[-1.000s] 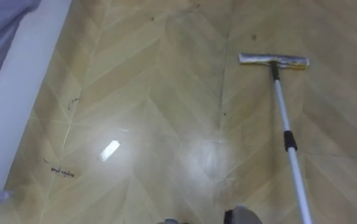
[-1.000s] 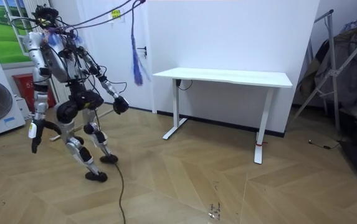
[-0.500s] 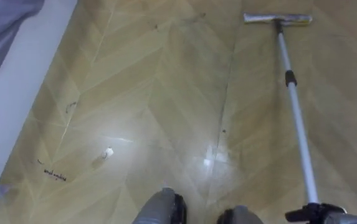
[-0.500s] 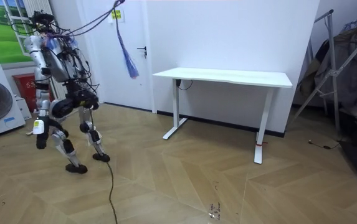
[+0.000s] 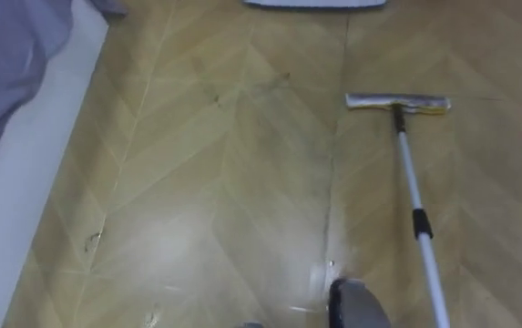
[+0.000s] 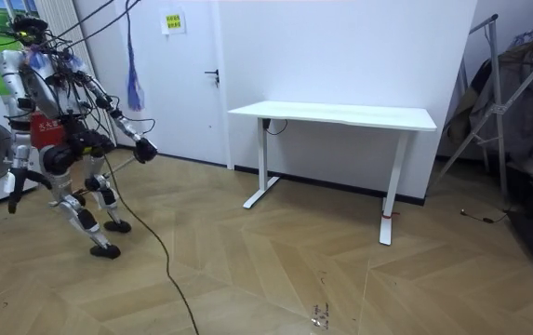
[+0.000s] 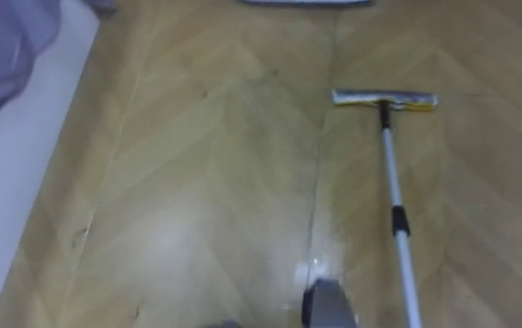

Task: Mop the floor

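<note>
The herringbone wood floor (image 5: 197,182) bears the mop head (image 5: 398,102), seemingly lying flat.

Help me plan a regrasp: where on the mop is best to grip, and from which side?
Likely the pole, on the robot's side of its black collar, from the robot's right, fingers wrapping across it. The shaft is thin, straight, running back from the flat head on the floor toward the robot's right side.

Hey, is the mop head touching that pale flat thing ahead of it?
Apart. The left eye view shows a bare band of floor between the mop head and the pale flat thing at the top edge.
</note>
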{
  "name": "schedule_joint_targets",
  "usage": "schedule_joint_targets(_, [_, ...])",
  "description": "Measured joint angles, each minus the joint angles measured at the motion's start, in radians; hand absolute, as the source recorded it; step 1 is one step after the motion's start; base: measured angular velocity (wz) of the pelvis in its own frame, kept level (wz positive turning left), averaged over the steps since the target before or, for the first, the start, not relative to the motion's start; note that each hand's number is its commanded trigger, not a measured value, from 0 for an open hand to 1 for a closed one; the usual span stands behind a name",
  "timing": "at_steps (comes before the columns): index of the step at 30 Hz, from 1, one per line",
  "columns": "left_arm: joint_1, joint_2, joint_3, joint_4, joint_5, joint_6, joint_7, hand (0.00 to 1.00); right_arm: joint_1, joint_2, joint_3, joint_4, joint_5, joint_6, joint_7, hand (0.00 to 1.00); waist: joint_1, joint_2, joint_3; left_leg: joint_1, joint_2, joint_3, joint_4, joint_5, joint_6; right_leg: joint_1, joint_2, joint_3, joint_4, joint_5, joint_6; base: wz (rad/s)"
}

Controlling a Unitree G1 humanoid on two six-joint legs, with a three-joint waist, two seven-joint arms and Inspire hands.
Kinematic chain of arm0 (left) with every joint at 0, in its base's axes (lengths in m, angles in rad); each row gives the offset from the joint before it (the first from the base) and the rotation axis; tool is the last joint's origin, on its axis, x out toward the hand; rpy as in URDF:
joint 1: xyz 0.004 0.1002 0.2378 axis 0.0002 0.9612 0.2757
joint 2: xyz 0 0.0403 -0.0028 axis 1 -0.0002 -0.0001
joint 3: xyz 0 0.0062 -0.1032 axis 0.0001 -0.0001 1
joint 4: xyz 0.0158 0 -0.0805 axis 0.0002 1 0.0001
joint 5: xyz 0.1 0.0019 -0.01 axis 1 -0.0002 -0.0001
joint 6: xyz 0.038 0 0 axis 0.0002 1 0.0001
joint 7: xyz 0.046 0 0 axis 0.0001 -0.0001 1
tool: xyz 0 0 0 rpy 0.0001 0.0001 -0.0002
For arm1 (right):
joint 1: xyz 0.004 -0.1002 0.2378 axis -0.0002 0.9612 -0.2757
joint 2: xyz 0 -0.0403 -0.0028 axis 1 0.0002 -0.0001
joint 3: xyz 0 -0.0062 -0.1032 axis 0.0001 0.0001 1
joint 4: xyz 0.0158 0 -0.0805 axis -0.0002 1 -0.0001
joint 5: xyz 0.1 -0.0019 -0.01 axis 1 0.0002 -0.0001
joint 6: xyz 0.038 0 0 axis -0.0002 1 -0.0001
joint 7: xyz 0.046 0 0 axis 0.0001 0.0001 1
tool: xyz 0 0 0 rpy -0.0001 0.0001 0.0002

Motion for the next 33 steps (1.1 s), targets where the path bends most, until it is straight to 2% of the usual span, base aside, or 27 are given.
schedule_joint_targets(2, [0.001, 0.003, 0.003, 0.013, -0.029, 0.005, 0.002, 0.0, -0.079, -0.001, -0.011, -0.002, -0.032, 0.03, -0.005, 1.0, -0.001, 0.008, 0.0023, 0.038, 0.021, -0.005, -0.011, -0.009, -0.018, 0.031, 0.012, -0.02, 0.002, -0.019, -0.024, -0.22])
schedule_joint_targets(3, [-0.004, 0.009, 0.003, 0.018, -0.066, 0.008, 0.007, 0.0, -0.149, -0.008, -0.012, 0.014, -0.04, 0.051, -0.014, 1.0, -0.002, 0.009, 0.0038, 0.045, 0.028, -0.002, 0.0, -0.011, -0.022, 0.046, 0.015, -0.037, 0.007, -0.041, -0.029, 0.1])
schedule_joint_targets(4, [-0.005, 0.012, 0.004, 0.018, -0.079, 0.009, 0.012, 0.0, -0.187, -0.013, -0.016, 0.029, -0.046, 0.056, -0.018, 1.0, -0.003, 0.006, 0.0054, 0.044, 0.033, -0.002, 0.014, -0.008, -0.026, 0.052, 0.014, -0.045, 0.013, -0.051, -0.036, 0.3])
schedule_joint_targets(5, [-0.007, 0.018, 0.003, 0.018, -0.087, 0.011, 0.021, 0.0, -0.266, -0.031, -0.019, 0.052, -0.058, 0.06, -0.027, 1.0, 0.0, 0.001, 0.0093, 0.027, 0.048, 0.009, 0.071, 0.005, -0.05, 0.065, 0.014, -0.057, 0.028, -0.074, -0.04, 0.35])
schedule_joint_targets(6, [-0.01, 0.025, -0.001, 0.018, -0.1, 0.023, 0.024, 0.0, -0.34, -0.051, -0.018, 0.058, -0.067, 0.064, -0.039, 1.0, 0.007, -0.008, 0.0155, 0.005, 0.065, 0.018, 0.139, 0.033, -0.08, 0.08, 0.021, -0.059, 0.038, -0.09, -0.047, 0.34])
schedule_joint_targets(7, [-0.012, 0.028, -0.004, 0.02, -0.111, 0.026, 0.028, 0.0, -0.377, -0.061, -0.015, 0.058, -0.059, 0.062, -0.042, 1.0, 0.015, -0.015, 0.0197, -0.007, 0.068, 0.02, 0.164, 0.049, -0.087, 0.087, 0.023, -0.059, 0.038, -0.093, -0.053, 0.26])
schedule_joint_targets(8, [-0.013, 0.036, -0.004, 0.019, -0.113, 0.026, 0.031, 0.0, -0.435, -0.069, 0.001, 0.052, -0.053, 0.049, -0.044, 1.0, 0.031, -0.035, 0.0219, -0.043, 0.077, 0.031, 0.177, 0.055, -0.086, 0.089, 0.024, -0.059, 0.032, -0.096, -0.062, 0.28])
schedule_joint_targets(9, [-0.018, 0.043, -0.004, 0.017, -0.112, 0.027, 0.034, 0.0, -0.479, -0.084, 0.006, 0.027, -0.035, 0.027, -0.044, 1.0, 0.047, -0.055, 0.0261, -0.101, 0.077, 0.032, 0.138, 0.056, -0.085, 0.09, 0.03, -0.059, 0.017, -0.092, -0.07, 0.27])
schedule_joint_targets(10, [-0.018, 0.047, -0.004, 0.011, -0.112, 0.027, 0.034, 0.0, -0.493, -0.088, 0.01, 0.005, -0.027, 0.014, -0.043, 1.0, 0.058, -0.061, 0.0268, -0.13, 0.077, 0.032, 0.102, 0.058, -0.087, 0.094, 0.034, -0.059, 0.006, -0.087, -0.068, 0.27])
schedule_joint_targets(11, [-0.017, 0.05, -0.004, 0.011, -0.107, 0.035, 0.034, 0.0, -0.51, -0.09, 0.009, -0.014, -0.007, -0.018, -0.037, 1.0, 0.076, -0.065, 0.0267, -0.159, 0.072, 0.028, 0.016, 0.074, -0.092, 0.118, 0.04, -0.065, -0.022, -0.08, -0.062, 0.19])
schedule_joint_targets(12, [-0.005, 0.05, -0.004, 0.011, -0.104, 0.039, 0.034, 0.0, -0.512, -0.084, 0.005, -0.012, 0.005, -0.039, -0.03, 1.0, 0.084, -0.074, 0.0258, -0.165, 0.064, 0.028, -0.054, 0.152, -0.064, 0.158, 0.041, -0.073, -0.05, -0.081, -0.059, 0.18])
schedule_joint_targets(13, [0.007, 0.049, -0.003, 0.011, -0.097, 0.039, 0.032, 0.0, -0.507, -0.073, 0.0, -0.01, 0.007, -0.041, -0.027, 1.0, 0.083, -0.078, 0.0228, -0.15, 0.059, 0.026, -0.081, 0.189, -0.061, 0.18, 0.043, -0.074, -0.065, -0.081, -0.056, 0.17])
schedule_joint_targets(14, [0.02, 0.047, -0.003, 0.01, -0.072, 0.041, 0.022, 0.0, -0.48, -0.058, 0.0, -0.008, 0.02, -0.042, -0.012, 1.0, 0.082, -0.08, 0.0212, -0.112, 0.06, 0.022, -0.107, 0.233, -0.028, 0.222, 0.05, -0.073, -0.094, -0.083, -0.048, 0.27])
schedule_joint_targets(16, [0.015, 0.043, -0.002, 0.012, -0.054, 0.043, -0.004, 0.0, -0.419, -0.06, -0.003, 0.001, 0.047, -0.045, 0.011, 1.0, 0.079, -0.073, 0.0228, -0.077, 0.057, 0.014, -0.124, 0.222, -0.01, 0.26, 0.055, -0.061, -0.124, -0.082, -0.04, 0.24])
schedule_joint_targets(17, [0.011, 0.04, 0.0, 0.012, -0.019, 0.042, -0.012, 0.0, -0.385, -0.061, -0.002, 0.026, 0.037, -0.047, 0.018, 1.0, 0.078, -0.074, 0.0218, -0.051, 0.053, 0.021, -0.137, 0.216, 0.001, 0.278, 0.06, -0.044, -0.126, -0.085, -0.034, -0.09])
schedule_joint_targets(19, [0.001, 0.04, 0.003, 0.012, -0.012, 0.038, -0.016, 0.0, -0.314, -0.064, 0.008, 0.043, -0.011, -0.045, 0.013, 1.0, 0.075, -0.071, 0.0203, -0.001, 0.047, 0.042, -0.161, 0.203, 0.015, 0.314, 0.052, -0.029, -0.122, -0.087, -0.031, -0.23])
schedule_joint_targets(20, [-0.004, 0.039, 0.011, 0.015, -0.002, 0.036, -0.016, 0.0, -0.259, -0.063, 0.011, 0.048, -0.038, -0.045, 0.005, 1.0, 0.064, -0.065, 0.0175, 0.033, 0.042, 0.048, -0.178, 0.198, 0.02, 0.34, 0.047, -0.029, -0.128, -0.087, -0.029, -0.2])
schedule_joint_targets(21, [-0.004, 0.039, 0.022, 0.015, 0.0, 0.029, -0.017, 0.0, -0.205, -0.057, 0.014, 0.054, -0.053, -0.044, -0.001, 1.0, 0.048, -0.055, 0.0115, 0.067, 0.043, 0.054, -0.19, 0.188, 0.025, 0.371, 0.047, -0.029, -0.141, -0.087, -0.029, -0.2])
schedule_joint_targets(23, [-0.003, 0.041, 0.036, 0.018, 0.002, 0.024, -0.018, 0.0, -0.144, -0.04, 0.02, 0.054, -0.085, -0.043, 0.0, 1.0, 0.032, -0.058, 0.0081, 0.139, 0.042, 0.075, -0.235, 0.184, 0.026, 0.419, 0.045, -0.017, -0.166, -0.086, -0.025, -0.45])
schedule_joint_targets(25, [0.0, 0.036, 0.058, 0.045, 0.001, 0.019, -0.008, 0.0, -0.101, -0.02, 0.02, 0.054, -0.124, -0.04, 0.007, 1.0, 0.021, -0.072, 0.0033, 0.214, 0.045, 0.112, -0.291, 0.184, 0.027, 0.471, 0.038, -0.027, -0.205, -0.083, -0.02, -0.68])
schedule_joint_targets(27, [0.006, 0.031, 0.068, 0.073, 0.002, 0.016, -0.002, 0.0, -0.058, 0.006, 0.019, 0.042, -0.178, -0.039, 0.024, 1.0, 0.011, -0.073, -0.0025, 0.314, 0.058, 0.159, -0.359, 0.185, 0.024, 0.566, 0.036, -0.068, -0.288, -0.076, -0.009, -0.72])
schedule_joint_targets(29, [0.008, 0.031, 0.07, 0.076, 0.002, 0.017, 0.002, 0.0, -0.042, 0.025, 0.021, 0.034, -0.184, -0.029, 0.042, 1.0, -0.006, -0.075, -0.0035, 0.372, 0.061, 0.169, -0.402, 0.193, 0.019, 0.622, 0.034, -0.074, -0.341, -0.068, -0.003, -0.33])
schedule_joint_targets(33, [0.02, 0.031, 0.076, 0.087, 0.001, 0.028, 0.013, 0.0, -0.047, 0.057, 0.018, 0.036, -0.194, 0.015, 0.088, 1.0, -0.021, -0.102, -0.0122, 0.507, 0.056, 0.176, -0.521, 0.23, 0.008, 0.743, 0.043, -0.077, -0.441, -0.043, -0.003, -0.06])
